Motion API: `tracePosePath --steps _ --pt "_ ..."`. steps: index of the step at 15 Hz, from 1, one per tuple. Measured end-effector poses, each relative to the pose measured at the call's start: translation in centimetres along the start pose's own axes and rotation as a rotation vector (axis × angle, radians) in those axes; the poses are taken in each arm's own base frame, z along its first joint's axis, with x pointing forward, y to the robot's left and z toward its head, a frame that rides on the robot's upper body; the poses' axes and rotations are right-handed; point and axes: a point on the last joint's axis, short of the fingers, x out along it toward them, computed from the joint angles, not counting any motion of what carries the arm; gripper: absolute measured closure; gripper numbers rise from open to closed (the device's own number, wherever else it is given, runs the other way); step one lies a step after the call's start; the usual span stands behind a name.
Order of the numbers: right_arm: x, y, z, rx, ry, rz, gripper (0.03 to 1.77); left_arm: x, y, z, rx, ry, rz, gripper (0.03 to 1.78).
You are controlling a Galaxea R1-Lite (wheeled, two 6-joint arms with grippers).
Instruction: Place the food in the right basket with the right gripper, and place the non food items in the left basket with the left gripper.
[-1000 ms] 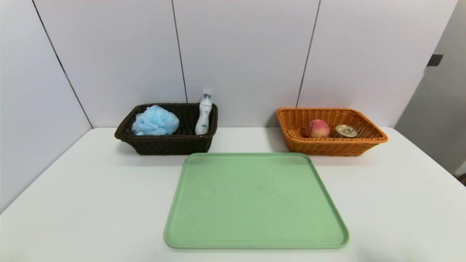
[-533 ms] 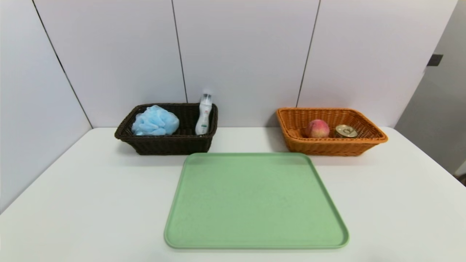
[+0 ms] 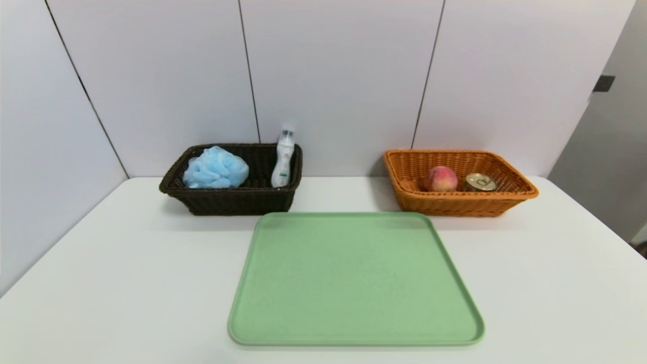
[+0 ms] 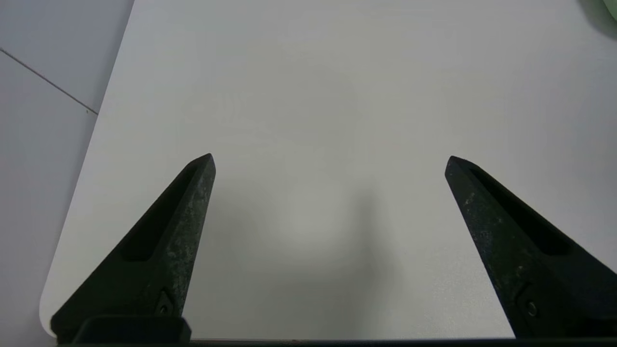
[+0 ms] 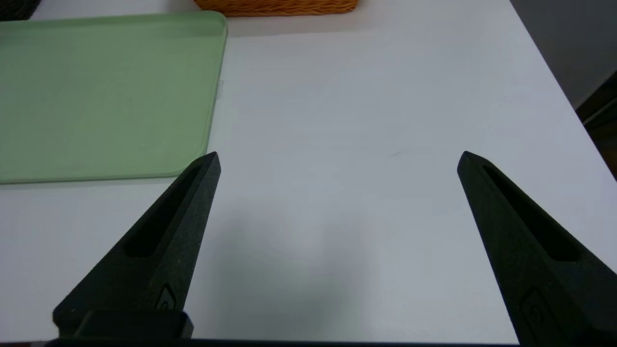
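Note:
The dark brown left basket (image 3: 237, 201) at the back left holds a light-blue bath puff (image 3: 215, 168) and a white bottle (image 3: 282, 159) leaning against its right wall. The orange-tan right basket (image 3: 455, 203) at the back right holds a red-yellow peach (image 3: 440, 179) and a tin can (image 3: 479, 182). Neither arm shows in the head view. My left gripper (image 4: 330, 161) hangs open over bare table near the table's left edge. My right gripper (image 5: 339, 159) hangs open over bare table right of the tray, the right basket's base (image 5: 277, 6) far ahead of it.
A flat green tray (image 3: 354, 333) lies in the middle of the white table (image 3: 126, 263), nothing on it; its corner shows in the right wrist view (image 5: 96, 96). White wall panels close the back and left. The table's right edge drops off near the right gripper.

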Motion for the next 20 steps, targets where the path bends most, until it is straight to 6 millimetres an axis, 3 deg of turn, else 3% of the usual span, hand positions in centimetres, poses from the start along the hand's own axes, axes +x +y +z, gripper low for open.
tracePosePath --steps 3,8,14,20 --pt "0.0 0.0 -1.6 -0.046 -0.075 0.019 0.11 0.8 -0.4 -1.2 -0.016 -0.078 -0.041 0.12" --pt "2.0 0.0 -5.3 -0.064 -0.273 0.014 0.1 2.0 -1.1 -2.9 -0.027 -0.271 -0.105 0.12" --pt "3.1 -0.1 -9.9 -0.057 -0.259 0.022 0.1 1.7 -1.4 -4.3 -0.037 -0.306 -0.096 0.12" --pt "2.9 -0.1 -10.5 -0.05 -0.296 0.022 0.1 1.4 -1.3 -4.7 -0.089 -0.353 -0.084 0.12"
